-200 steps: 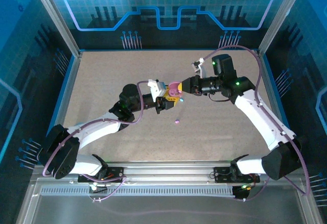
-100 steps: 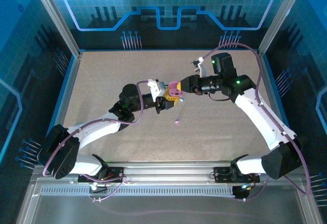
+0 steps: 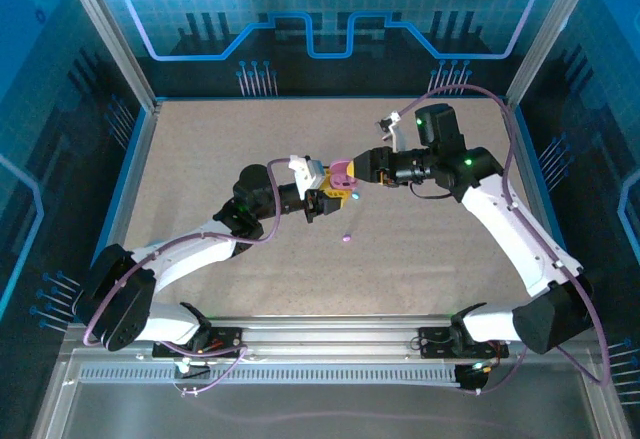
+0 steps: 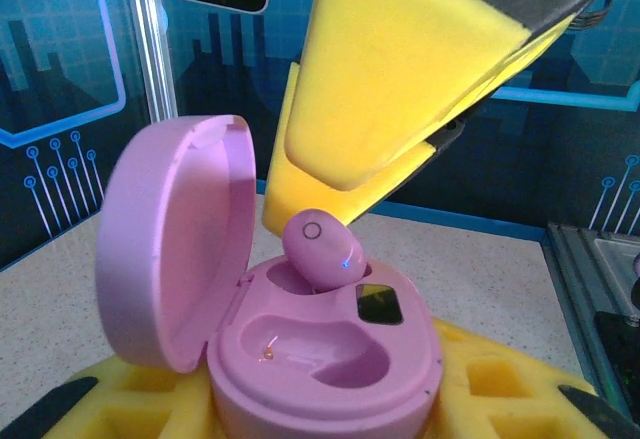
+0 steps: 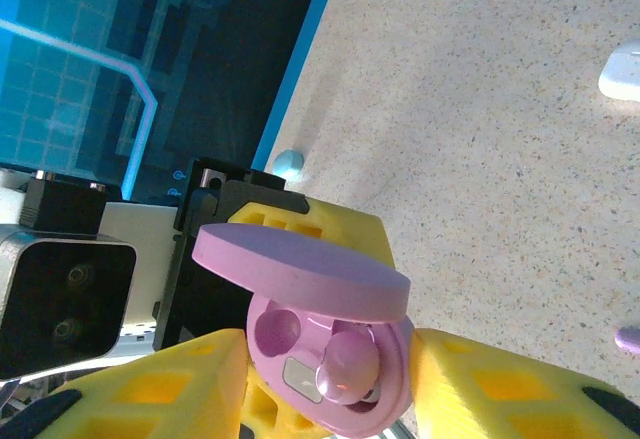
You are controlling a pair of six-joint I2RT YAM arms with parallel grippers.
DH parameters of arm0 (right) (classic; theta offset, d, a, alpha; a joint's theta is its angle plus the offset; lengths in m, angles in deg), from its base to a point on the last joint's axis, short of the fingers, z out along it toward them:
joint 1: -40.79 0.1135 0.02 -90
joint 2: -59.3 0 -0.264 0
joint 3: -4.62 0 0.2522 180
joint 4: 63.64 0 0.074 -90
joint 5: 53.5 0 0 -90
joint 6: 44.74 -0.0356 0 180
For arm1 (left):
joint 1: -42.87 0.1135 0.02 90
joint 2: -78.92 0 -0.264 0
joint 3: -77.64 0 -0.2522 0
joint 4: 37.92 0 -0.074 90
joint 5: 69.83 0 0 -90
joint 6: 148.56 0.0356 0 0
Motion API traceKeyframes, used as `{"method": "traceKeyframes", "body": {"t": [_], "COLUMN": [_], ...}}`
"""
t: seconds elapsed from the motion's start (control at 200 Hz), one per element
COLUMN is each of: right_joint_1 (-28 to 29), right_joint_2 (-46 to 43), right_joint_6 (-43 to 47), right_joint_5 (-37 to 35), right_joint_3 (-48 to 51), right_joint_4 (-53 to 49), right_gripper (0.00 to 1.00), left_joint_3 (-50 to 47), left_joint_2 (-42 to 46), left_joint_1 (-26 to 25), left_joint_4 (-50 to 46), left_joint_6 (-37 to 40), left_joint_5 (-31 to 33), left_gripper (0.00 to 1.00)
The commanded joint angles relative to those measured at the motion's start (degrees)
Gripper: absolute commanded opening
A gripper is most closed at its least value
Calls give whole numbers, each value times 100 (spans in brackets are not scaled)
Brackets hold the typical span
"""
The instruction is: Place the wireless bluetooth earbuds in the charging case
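**Top view.** The left tool [image 3: 322, 197] and the right tool [image 3: 358, 171] meet over the middle of the desk [image 3: 200, 139], well apart from every rim. Bare desk lies open all round them, most of it on the near side of the tools toward the near rim. The left tool is clenched on the purple charging case [image 3: 342, 174], whose lid stands up. A teal earbud [image 3: 354, 199] lies just beside the left tool. A loose purple earbud [image 3: 347, 238] lies farther off on its near side, apart from both tools. Compared with a second ago, the arms, the case and both loose buds sit where they were. Any shift of the right tool is too slight to tell here.

**Left wrist.** The case sits gripped between the left tool's yellow pads [image 4: 480, 389], with the lid [image 4: 170, 249] open to the left. A purple earbud [image 4: 318, 249] rests tilted in the far socket, not fully sunk. The near socket [image 4: 310, 344] is empty. The right tool's yellow finger hangs right over the bud; whether its tip touches cannot be told.

**Right wrist.** The right tool is released. Its jaws stand spread on either side of the case, and the bud lies between them, not pinched. Past the case, open desk runs to the blue rim.
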Motion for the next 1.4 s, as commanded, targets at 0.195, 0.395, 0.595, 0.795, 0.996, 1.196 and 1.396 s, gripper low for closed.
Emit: {"method": "traceKeyframes", "body": {"t": [0.195, 0.395, 0.595, 0.795, 0.996, 1.196, 1.396], "right_joint_1": [4, 17, 44, 83, 83, 105, 85], "right_joint_2": [-236, -175, -116, 21, 72, 121, -1], "right_joint_6": [90, -7, -51, -34, -8, 71, 211], "right_joint_5": [-136, 20, 54, 108, 135, -26, -218], "right_joint_3": [-161, -151, -177, -239, -266, -351, -402], "right_joint_4": [-221, -71, 27, 17, 12, -172, -310], "right_gripper": [37, 25, 21, 21, 24, 26, 32], "left_joint_3": [53, 69, 80, 101, 92, 106, 79], "left_joint_2": [265, 270, 244, 248, 248, 233, 254], "left_joint_1": [-45, -55, -60, -68, -68, -67, -66], "left_joint_4": [32, 11, -26, -26, -20, -9, -10], "left_joint_6": [76, 63, 56, 58, 58, 56, 76], "left_joint_5": [45, 24, -15, -10, 3, 11, 60], "left_gripper": [33, 33, 33, 33, 33, 33, 33]}}
